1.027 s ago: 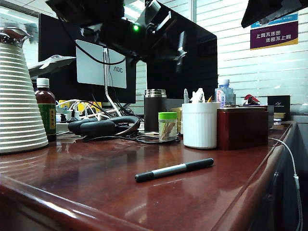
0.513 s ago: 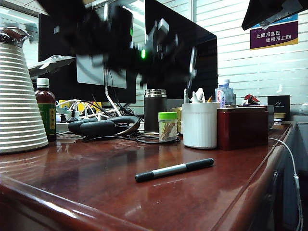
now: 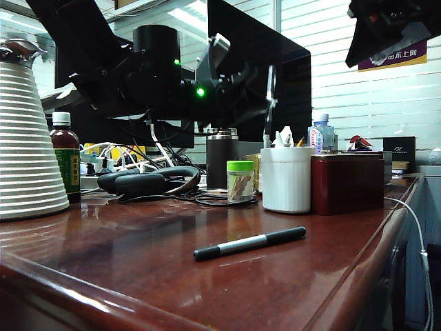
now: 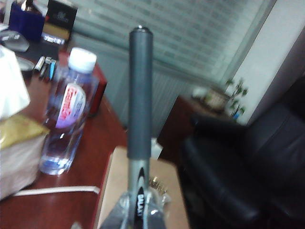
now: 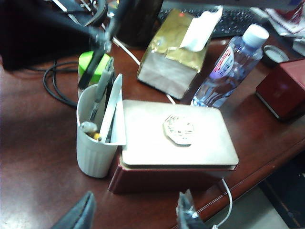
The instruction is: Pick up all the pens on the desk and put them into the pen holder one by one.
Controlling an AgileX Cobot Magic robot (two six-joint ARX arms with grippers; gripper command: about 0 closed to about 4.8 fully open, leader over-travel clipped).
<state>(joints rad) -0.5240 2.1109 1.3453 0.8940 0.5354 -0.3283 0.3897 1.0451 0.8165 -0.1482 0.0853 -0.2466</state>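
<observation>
- The left gripper [image 4: 138,220] is clamped on a grey-barrelled pen [image 4: 140,95], held above the white ribbed pen holder [image 3: 286,179] – from the right wrist camera the pen's lower end sits right at the holder's rim.
- Left arm [image 3: 138,76] reaches across above the desk's clutter, its green lights glowing.
- The holder stands touching the side of a dark red box [image 3: 346,183]; a white card and other pens stick up inside it.
- Another marker [image 3: 249,243] – grey middle, black ends – lies flat on the desk [image 3: 138,262], nearer the front edge and well apart from the holder.
- The right gripper [image 5: 136,212] hangs high over the box, fingers parted with nothing between them.
- A water bottle [image 5: 228,64] and a gold tissue pack [image 5: 174,52] sit behind the box.
- A green-lidded jar [image 3: 240,181] stands just beside the holder.
</observation>
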